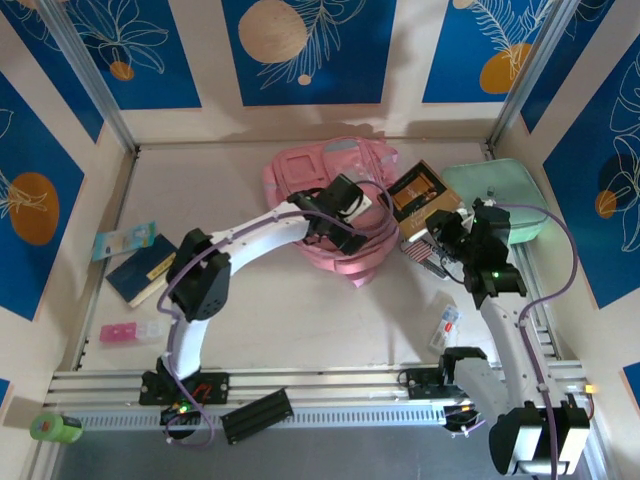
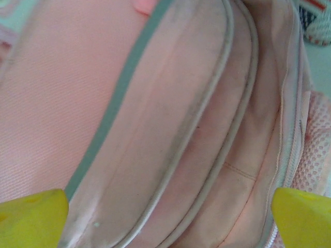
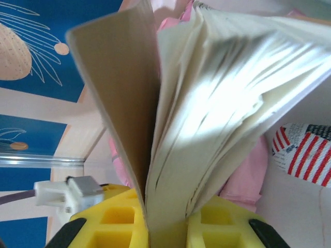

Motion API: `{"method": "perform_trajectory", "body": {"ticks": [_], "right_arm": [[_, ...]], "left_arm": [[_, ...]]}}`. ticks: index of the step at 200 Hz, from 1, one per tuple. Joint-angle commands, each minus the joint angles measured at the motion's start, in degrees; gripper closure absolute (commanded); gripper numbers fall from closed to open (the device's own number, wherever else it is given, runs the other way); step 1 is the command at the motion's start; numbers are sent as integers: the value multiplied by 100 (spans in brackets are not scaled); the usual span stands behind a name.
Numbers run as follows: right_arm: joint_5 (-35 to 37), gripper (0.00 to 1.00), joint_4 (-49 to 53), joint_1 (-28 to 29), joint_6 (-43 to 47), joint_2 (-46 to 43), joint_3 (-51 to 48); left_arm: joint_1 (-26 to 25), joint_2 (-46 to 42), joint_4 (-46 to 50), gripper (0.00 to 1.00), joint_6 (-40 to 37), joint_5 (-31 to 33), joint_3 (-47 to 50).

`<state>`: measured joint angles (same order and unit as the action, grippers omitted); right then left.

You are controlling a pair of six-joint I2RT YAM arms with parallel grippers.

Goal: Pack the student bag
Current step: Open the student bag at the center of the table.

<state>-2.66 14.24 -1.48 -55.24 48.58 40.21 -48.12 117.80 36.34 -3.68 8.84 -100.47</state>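
The student bag, a pink fabric backpack, lies at the back centre of the table. My left gripper hovers just above its right side with both yellow fingertips spread wide; between them is the bag's pink panel with grey piping, nothing held. My right gripper is shut on a brown-covered book, held beside the bag's right edge. In the right wrist view the book fans open above the gripper, pages pinched between the yellow fingers, pink bag fabric behind it.
A mint-green case sits at the back right. A flag-patterned item lies under the book. At the left lie a navy notebook, a clear packet and a pink box. A small packet lies near the right arm.
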Motion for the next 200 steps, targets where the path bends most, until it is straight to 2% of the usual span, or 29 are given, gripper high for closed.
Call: {"method": "perform_trajectory", "body": {"ticks": [1, 47, 71, 96, 129, 140, 161, 200], "right_arm": [[40, 88, -107, -93, 176, -148, 286], [-7, 88, -42, -177, 177, -225, 263], [-33, 88, -27, -220, 146, -279, 241], [-51, 88, 21, -272, 135, -322, 203], [36, 88, 135, -353, 179, -435, 218], [110, 88, 195, -373, 224, -484, 247], [189, 88, 330, -414, 316, -566, 305], [385, 89, 497, -441, 576, -754, 296]], "left_arm": [[-5, 335, 587, 5, -556, 260, -501], [46, 1126, 1167, 32, -519, 337, -1524], [89, 1345, 1262, 39, -450, 320, -1822], [140, 1427, 1295, 51, -449, 344, -1961], [192, 1307, 1332, 84, -453, 221, -2036], [204, 1211, 1323, 92, -458, 197, -2037], [211, 937, 1290, 100, -398, 197, -2014], [210, 48, 688, 100, -323, 302, -1576]]}}
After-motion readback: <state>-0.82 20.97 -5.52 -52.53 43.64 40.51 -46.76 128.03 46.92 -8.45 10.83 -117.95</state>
